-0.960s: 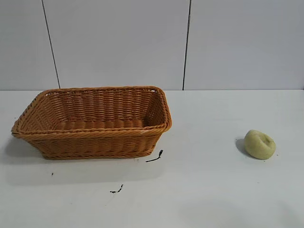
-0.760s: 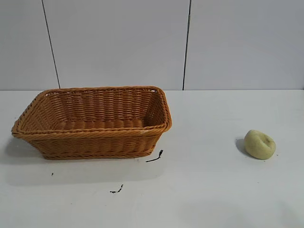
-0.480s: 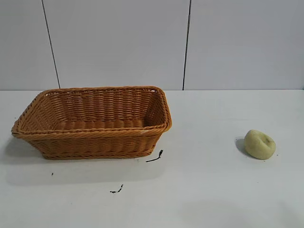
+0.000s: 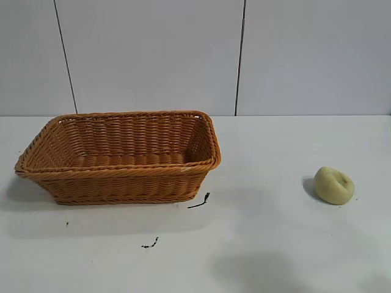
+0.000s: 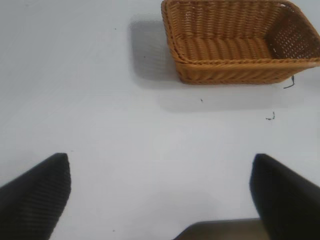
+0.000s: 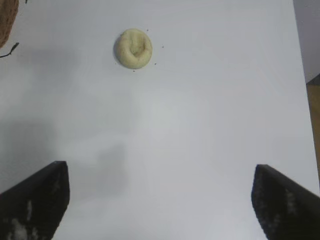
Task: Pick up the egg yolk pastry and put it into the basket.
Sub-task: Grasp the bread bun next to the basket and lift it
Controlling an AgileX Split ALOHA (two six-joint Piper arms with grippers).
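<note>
Egg yolk pastry rests on the desk, well apart from the basket; right pincer, fingers spread wide, faces it for pickup, while the left pincer hangs open near the basket.

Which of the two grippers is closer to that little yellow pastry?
Right. The right gripper has the pastry on bare table ahead of it. The left gripper faces the basket; its view shows no pastry.

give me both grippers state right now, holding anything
Left gripper: open, holding nothing, above bare table.
Right gripper: open, holding nothing; the pastry lies on the table ahead of it.
</note>
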